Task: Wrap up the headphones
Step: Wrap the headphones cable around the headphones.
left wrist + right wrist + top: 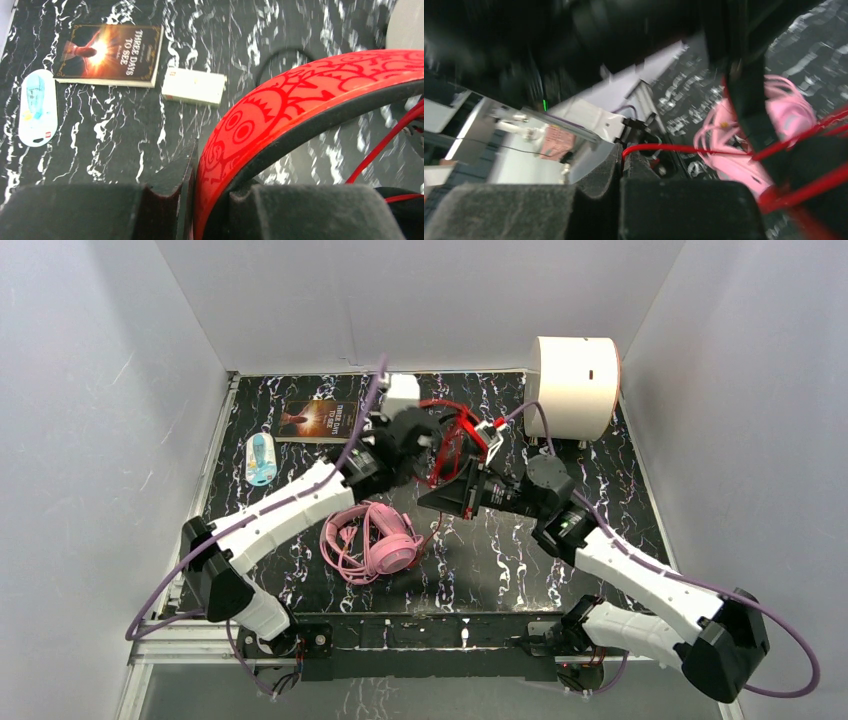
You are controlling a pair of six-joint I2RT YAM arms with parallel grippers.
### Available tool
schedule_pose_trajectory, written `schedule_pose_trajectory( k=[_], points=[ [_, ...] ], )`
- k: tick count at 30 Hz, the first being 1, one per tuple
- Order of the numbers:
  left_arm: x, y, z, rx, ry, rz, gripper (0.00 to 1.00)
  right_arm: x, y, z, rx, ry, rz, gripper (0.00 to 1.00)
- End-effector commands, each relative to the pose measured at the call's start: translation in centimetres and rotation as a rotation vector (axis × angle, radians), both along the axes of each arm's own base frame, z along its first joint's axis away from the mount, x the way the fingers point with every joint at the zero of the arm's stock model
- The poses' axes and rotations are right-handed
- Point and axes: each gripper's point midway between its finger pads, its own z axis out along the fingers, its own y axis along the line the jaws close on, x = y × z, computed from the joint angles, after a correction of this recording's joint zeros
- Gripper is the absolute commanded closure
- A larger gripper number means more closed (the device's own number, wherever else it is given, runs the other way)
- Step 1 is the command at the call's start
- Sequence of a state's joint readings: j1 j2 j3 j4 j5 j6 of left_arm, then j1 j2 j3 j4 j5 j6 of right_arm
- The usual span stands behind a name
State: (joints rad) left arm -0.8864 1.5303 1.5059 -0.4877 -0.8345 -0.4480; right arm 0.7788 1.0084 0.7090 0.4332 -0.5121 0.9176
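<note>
The red headphones (458,440) hang above the middle of the bench (520,565), carried between both arms. The left gripper (210,182) has its fingers pinching the patterned red headband. The right gripper (620,167) has its fingers pressed together on the thin red cable (674,148). That cable trails in loose strands, but this wrap looks well under way. The pink headphones (385,545) lie on the bench just below, cord bunched beside them; whether it counts as wrapped cannot be told. Only the wrist views show each grip up close; only the overhead view shows the two arms meeting and the pink set whole.
</note>
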Motion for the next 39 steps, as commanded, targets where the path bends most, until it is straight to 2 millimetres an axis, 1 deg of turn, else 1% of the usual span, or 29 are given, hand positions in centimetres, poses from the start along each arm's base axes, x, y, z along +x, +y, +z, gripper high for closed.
schedule_pose_trajectory(
  k=[1,3,4,5,6,8,9,14,18,20,24,27,29,30,34,36,37,39],
  points=[
    [-2.9,0.6,-0.1,0.136,-0.019,-0.046,1.0,-0.5,-2.3,0.9,-0.234,-0.073,-0.037,0.97],
    [-3.9,1.2,-1.3,0.189,0.029,-0.071,1.0,-0.7,-3.7,-0.2,-0.37,-0.075,-0.052,0.96],
    [-4.3,1.4,-1.7,0.213,0.053,-0.086,1.0,-1.1,-4.5,-1.0,-0.448,-0.068,-0.041,0.96],
    [-4.8,1.5,-2.2,0.235,0.078,-0.109,1.0,-1.2,-5.2,-1.2,-0.507,-0.082,-0.037,0.97],
    [-5.2,1.7,-2.4,0.253,0.095,-0.127,1.0,-0.9,-5.9,-0.4,-0.545,-0.108,-0.053,0.98],
    [-6.1,1.9,-2.6,0.285,0.116,-0.159,1.0,-0.7,-6.7,-0.4,-0.627,-0.136,-0.047,1.0],
    [-6.4,2.1,-2.4,0.294,0.116,-0.172,1.0,-0.8,-7.1,-0.1,-0.656,-0.148,-0.039,1.0],
    [-6.7,2.3,-1.5,0.36,0.118,-0.241,1.0,0.0,-8.4,0.5,-0.773,-0.233,-0.03,1.0],
    [-7.3,2.1,-1.8,0.415,0.156,-0.328,1.0,1.1,-9.0,0.9,-0.83,-0.321,-0.036,1.0],
    [-7.7,1.9,-2.1,0.41,0.171,-0.364,1.0,1.8,-9.1,1.1,-0.846,-0.389,-0.043,0.97],
    [-8.5,1.4,-2.9,0.406,0.222,-0.419,1.0,3.4,-9.3,1.6,-0.876,-0.518,-0.071,0.96],
    [-9.1,1.1,-3.5,0.406,0.266,-0.453,1.0,4.2,-9.9,1.9,-0.924,-0.564,-0.085,0.95],
    [-9.4,1.2,-4.0,0.41,0.283,-0.467,1.0,4.9,-10.7,1.7,-0.985,-0.564,-0.106,0.91],
    [-9.5,1.4,-4.1,0.41,0.288,-0.467,1.0,5.0,-11.0,1.7,-1.008,-0.561,-0.111,0.9],
    [-10.1,1.4,-4.3,0.38,0.3,-0.479,1.0,5.6,-11.7,1.4,-1.056,-0.548,-0.139,0.91],
    [-10.2,1.4,-4.2,0.373,0.3,-0.477,1.0,5.5,-11.4,2.0,-1.026,-0.542,-0.152,0.87],
    [-10.2,1.4,-4.3,0.375,0.302,-0.478,1.0,5.3,-11.3,2.4,-1.006,-0.545,-0.156,0.87],
    [-10.3,1.3,-4.3,0.368,0.306,-0.48,1.0,4.8,-10.8,3.1,-0.957,-0.542,-0.148,0.84]
  ],
)
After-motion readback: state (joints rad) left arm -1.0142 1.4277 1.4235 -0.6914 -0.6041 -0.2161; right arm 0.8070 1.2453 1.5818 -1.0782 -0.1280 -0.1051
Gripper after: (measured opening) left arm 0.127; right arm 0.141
